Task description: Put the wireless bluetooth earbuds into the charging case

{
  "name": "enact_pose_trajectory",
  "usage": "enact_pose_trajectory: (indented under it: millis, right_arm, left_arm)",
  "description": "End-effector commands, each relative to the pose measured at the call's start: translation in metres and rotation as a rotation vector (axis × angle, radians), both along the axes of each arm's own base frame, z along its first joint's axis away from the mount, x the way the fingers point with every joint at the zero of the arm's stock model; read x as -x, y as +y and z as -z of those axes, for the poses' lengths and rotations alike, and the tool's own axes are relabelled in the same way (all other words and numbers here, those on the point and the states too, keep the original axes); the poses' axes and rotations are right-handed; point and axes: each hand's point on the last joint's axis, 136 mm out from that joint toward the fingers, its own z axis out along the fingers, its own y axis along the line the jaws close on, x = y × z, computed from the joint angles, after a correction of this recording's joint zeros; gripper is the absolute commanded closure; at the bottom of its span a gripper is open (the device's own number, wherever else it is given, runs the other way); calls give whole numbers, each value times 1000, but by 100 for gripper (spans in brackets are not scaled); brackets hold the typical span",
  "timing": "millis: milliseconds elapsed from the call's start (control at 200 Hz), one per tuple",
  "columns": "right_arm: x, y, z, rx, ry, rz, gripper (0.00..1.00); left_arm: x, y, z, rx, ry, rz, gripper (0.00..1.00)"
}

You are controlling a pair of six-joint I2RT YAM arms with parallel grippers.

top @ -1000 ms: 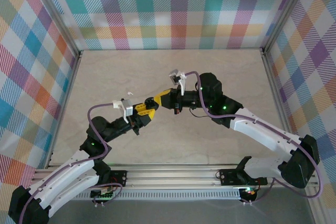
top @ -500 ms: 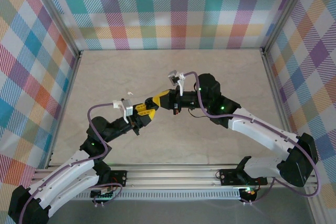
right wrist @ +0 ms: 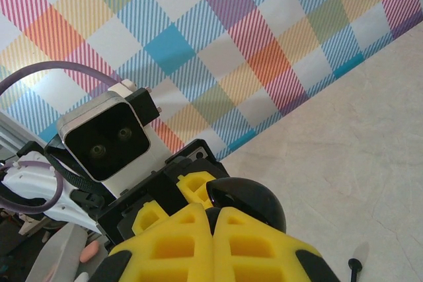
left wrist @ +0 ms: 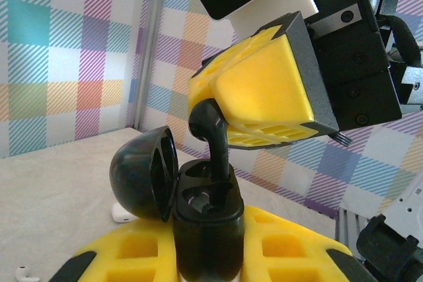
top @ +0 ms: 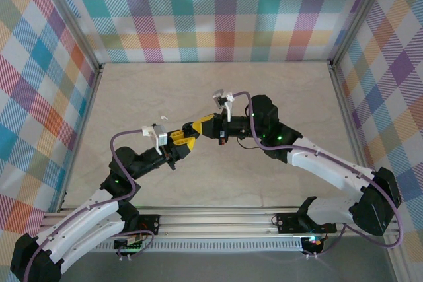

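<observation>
One earbud (left wrist: 210, 133), pinched in the right gripper (left wrist: 211, 100), sits stem-deep in the open case (left wrist: 205, 229), which the left gripper (left wrist: 205, 252) clamps; the slot beside it looks empty.

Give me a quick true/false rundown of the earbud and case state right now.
1. The lid of the charging case is open. True.
2. The left gripper holds the charging case. True.
3. The right gripper is open and empty. False: it is shut on a black earbud.
4. The charging case is white. False: it is black.
5. The earbud points stem-down into the charging case. True.
</observation>
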Motion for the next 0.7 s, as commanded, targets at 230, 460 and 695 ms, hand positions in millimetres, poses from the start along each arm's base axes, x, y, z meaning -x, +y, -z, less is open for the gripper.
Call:
enact_pose_trajectory:
  millis: [230,460,695]
  right_arm:
    - [15,2,28,110,36,-83,100]
    - [13,4,35,161,41,-90,94]
    - [10,-1,27,158,8,-53,77]
  left_arm:
    - [12,5,-51,84,-104,17,100]
    - [14,4,-53,79,-106,27,100]
    - [14,5,-51,70,-102,22,100]
